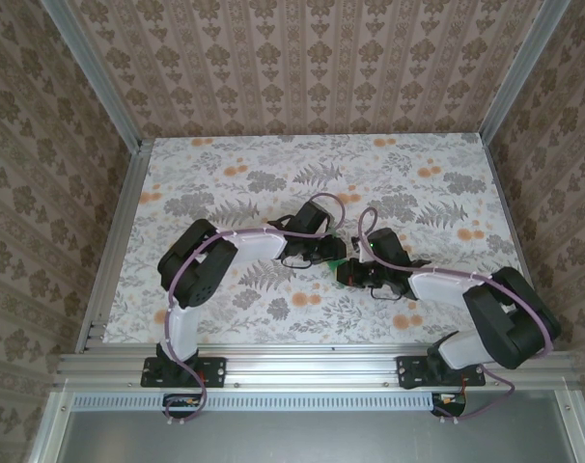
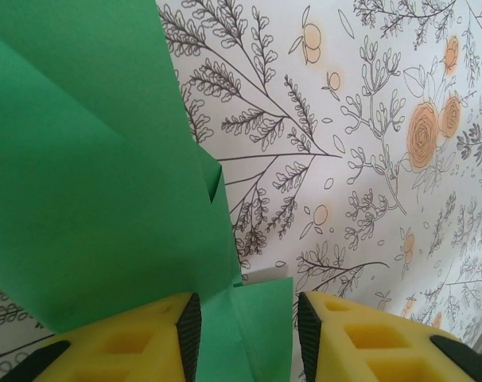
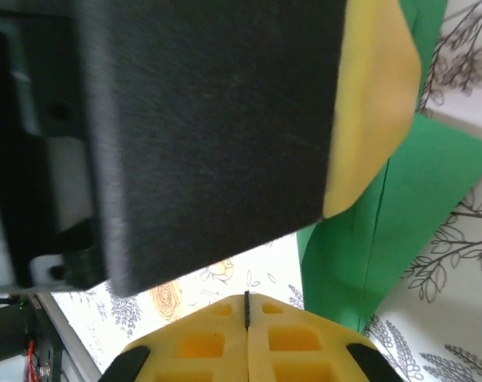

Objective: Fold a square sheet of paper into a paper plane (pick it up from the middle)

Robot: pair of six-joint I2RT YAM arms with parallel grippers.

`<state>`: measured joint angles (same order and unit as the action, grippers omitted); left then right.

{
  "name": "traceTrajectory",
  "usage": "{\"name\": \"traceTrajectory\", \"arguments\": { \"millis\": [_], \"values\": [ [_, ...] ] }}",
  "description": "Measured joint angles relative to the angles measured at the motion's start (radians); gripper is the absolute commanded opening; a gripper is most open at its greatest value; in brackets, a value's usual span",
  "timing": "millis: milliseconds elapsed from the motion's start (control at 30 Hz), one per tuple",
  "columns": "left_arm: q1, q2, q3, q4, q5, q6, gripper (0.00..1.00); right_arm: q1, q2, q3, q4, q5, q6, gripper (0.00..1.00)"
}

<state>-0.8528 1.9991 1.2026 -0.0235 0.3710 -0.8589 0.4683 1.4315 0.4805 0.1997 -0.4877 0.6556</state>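
**A:** Start on the left of the overhead view. What's there?

**B:** The left arm [image 1: 201, 265] reaches from the lower left toward the middle of the flowered surface [image 1: 206, 174]. Its tip is just right of centre.

**A:** And the left fingers [image 2: 130, 342]?

**B:** In the left wrist view they are yellow, at the bottom edge, and standing apart. A small flap of the green paper [image 2: 82, 175] lies in the gap between them. The pads are not pressed onto it.

**A:** Where is the rest of the paper?

**B:** It is folded, with layered edges, and it covers the left half of that frame. From overhead only a small green patch [image 1: 337, 261] shows, at mid-frame between the two arm tips.

**A:** Now the right side.

**B:** The right arm [image 1: 495, 313] comes in from the lower right. In its wrist view the right fingers [image 3: 201, 346] are pressed together at the bottom centre, and I see nothing between them. The paper [image 3: 384, 207] lies just to their right, under a yellow left finger [image 3: 372, 103].
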Motion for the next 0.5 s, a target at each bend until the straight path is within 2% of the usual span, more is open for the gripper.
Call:
{"name": "traceTrajectory", "arguments": {
  "millis": [500],
  "values": [
    [0.003, 0.004, 0.005, -0.001, 0.009, 0.0, 0.4, -0.038, 0.071, 0.001, 0.011, -0.018, 0.007, 0.07]
  ]
}}
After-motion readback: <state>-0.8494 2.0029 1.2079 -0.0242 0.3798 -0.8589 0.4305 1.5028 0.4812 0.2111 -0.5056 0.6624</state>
